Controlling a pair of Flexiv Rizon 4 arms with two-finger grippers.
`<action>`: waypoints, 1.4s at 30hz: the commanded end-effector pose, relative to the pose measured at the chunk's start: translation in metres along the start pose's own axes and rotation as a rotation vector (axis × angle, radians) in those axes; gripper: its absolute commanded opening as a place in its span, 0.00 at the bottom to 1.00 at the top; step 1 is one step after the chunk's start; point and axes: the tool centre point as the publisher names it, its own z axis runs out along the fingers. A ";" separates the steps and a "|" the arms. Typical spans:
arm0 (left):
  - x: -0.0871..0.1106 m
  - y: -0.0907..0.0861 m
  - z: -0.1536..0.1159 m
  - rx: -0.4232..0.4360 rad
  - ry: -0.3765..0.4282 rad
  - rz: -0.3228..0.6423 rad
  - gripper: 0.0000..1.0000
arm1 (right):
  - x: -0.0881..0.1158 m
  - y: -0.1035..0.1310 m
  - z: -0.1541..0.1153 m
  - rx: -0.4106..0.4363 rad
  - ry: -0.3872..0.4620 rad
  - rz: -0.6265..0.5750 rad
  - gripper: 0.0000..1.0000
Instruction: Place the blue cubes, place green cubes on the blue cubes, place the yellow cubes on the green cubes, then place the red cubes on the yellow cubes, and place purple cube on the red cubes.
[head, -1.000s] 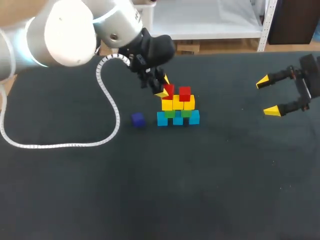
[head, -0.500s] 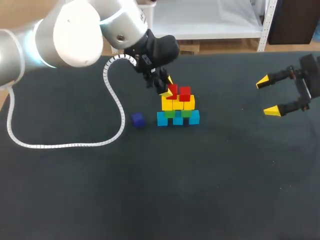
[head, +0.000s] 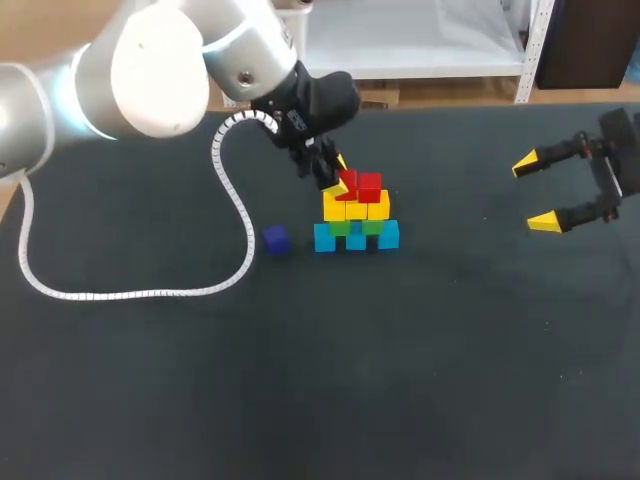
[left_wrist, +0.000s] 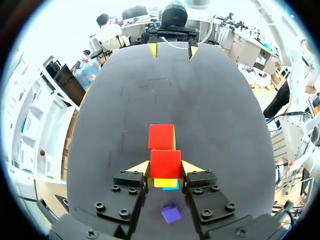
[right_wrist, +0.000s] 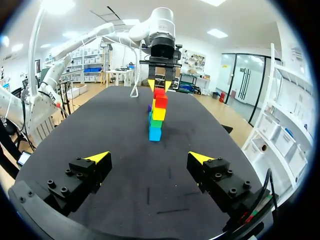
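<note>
Presently left gripper (left_wrist: 165, 168) is clamping small red cube (left_wrist: 165, 161) between its jaws; right gripper (right_wrist: 149, 158) is hanging wide open, unladen.

Left gripper (left_wrist: 165, 168) is clamped on a red cube (left_wrist: 165, 162), a yellow tip pressed to each side. Just ahead of that cube, touching it, sits a second red cube (left_wrist: 161, 136). Under it peek a yellow cube (left_wrist: 164, 183) and a blue cube (left_wrist: 174, 187). Behind it, a purple cube (left_wrist: 171, 213) lies on the table (left_wrist: 220, 125). Far ahead of it, the right gripper (left_wrist: 170, 50) hangs with its fingers spread.
</note>
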 end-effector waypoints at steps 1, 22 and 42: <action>0.000 0.003 0.003 0.001 0.000 -0.005 0.00 | 0.000 0.000 0.000 0.000 -0.001 -0.001 1.00; 0.000 0.004 0.008 0.010 -0.005 -0.008 0.00 | 0.000 0.000 0.000 0.000 -0.001 -0.001 1.00; 0.002 0.005 0.006 0.014 -0.013 -0.033 1.00 | 0.000 0.000 0.000 0.000 -0.001 -0.001 1.00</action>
